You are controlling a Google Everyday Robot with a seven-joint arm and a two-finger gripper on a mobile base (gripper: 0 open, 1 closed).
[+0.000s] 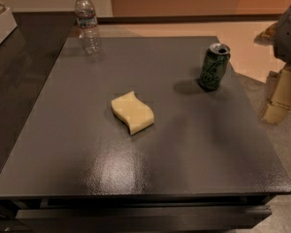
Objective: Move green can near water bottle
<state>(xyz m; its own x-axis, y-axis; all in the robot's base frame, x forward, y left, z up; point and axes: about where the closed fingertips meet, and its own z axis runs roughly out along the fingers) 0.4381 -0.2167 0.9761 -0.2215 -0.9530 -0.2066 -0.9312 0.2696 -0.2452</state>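
The green can [214, 66] stands upright on the right side of the dark grey table [87, 169], toward the back, its silver top and pull tab showing. The water bottle [87, 22] stands upright at the table's back left corner, with a white cap and pale label. The two are far apart across the table. My gripper [280, 98] is at the right edge of the view, off the table's right side, to the right of the can and a little nearer the camera. It holds nothing and does not touch the can.
A yellow wavy sponge [132, 112] lies near the table's middle, between can and bottle. A white box [1, 25] sits on a dark counter at the far left. Tan floor lies beyond the table's back edge.
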